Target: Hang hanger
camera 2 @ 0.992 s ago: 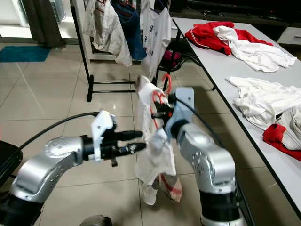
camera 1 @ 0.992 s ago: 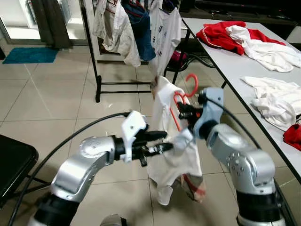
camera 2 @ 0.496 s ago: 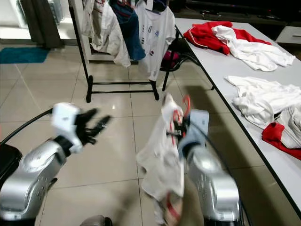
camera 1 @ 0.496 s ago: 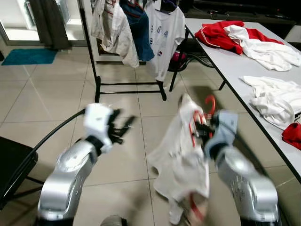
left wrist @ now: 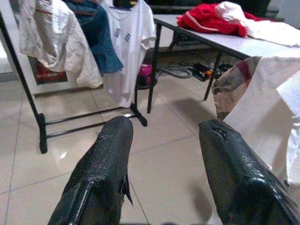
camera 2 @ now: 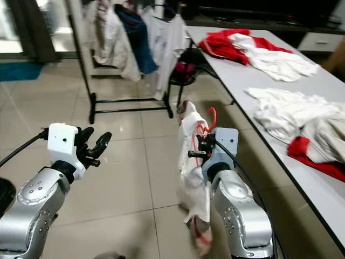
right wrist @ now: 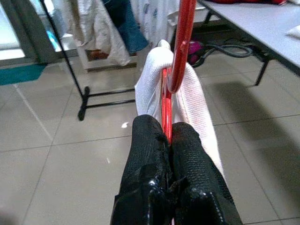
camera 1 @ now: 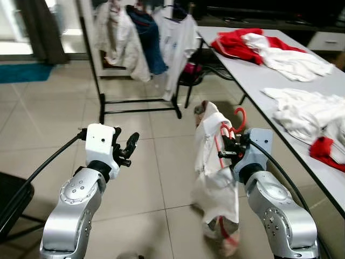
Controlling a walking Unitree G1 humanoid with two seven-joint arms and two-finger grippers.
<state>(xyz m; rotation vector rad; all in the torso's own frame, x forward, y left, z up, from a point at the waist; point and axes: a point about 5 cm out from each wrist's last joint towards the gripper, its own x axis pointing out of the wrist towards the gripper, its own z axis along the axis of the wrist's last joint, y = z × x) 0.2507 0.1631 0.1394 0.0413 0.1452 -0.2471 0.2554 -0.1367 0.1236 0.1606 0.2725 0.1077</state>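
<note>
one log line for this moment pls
task: hang hanger | right gripper: shut on red hanger carrying white shirt | left gripper: open, empty | clothes rack: ahead, not reached

Most of the red hanger sits hidden under the white shirt, just hook, neck and a long stretch of bar exposed. Clothes rack top cut off by frame edge. Table near end cropped. Hanging garments blurred, prints unreadable.
</note>
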